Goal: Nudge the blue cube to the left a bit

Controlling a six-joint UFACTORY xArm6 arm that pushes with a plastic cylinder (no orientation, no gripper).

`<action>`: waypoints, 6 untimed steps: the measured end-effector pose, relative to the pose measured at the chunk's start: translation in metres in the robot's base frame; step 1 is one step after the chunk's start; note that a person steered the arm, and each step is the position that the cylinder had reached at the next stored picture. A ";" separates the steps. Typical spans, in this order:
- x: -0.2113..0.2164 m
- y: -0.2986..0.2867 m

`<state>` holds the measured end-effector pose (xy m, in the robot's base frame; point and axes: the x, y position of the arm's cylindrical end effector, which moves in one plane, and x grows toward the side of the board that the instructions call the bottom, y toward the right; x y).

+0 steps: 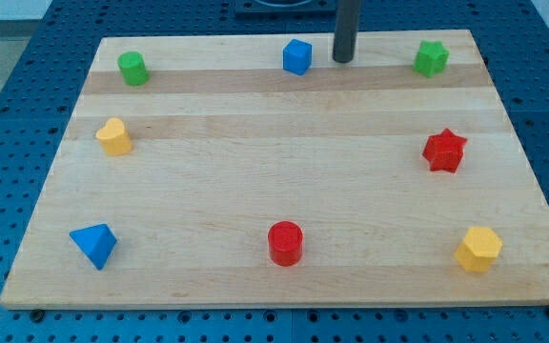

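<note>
The blue cube (296, 56) sits near the top edge of the wooden board (274, 133), a little right of the view's centre. My tip (342, 59) is the lower end of a dark rod coming down from the view's top. It stands just to the right of the blue cube, with a small gap between them, at about the same height in the view.
A green cylinder (132, 68) at top left, a green star (431, 59) at top right, a yellow heart (113, 137) at left, a red star (444, 150) at right, a blue triangle (94, 245), a red cylinder (285, 243) and a yellow hexagon (478, 250) along the bottom.
</note>
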<state>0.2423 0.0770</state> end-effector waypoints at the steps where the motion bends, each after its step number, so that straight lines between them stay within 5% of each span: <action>1: -0.002 -0.019; 6: -0.005 -0.035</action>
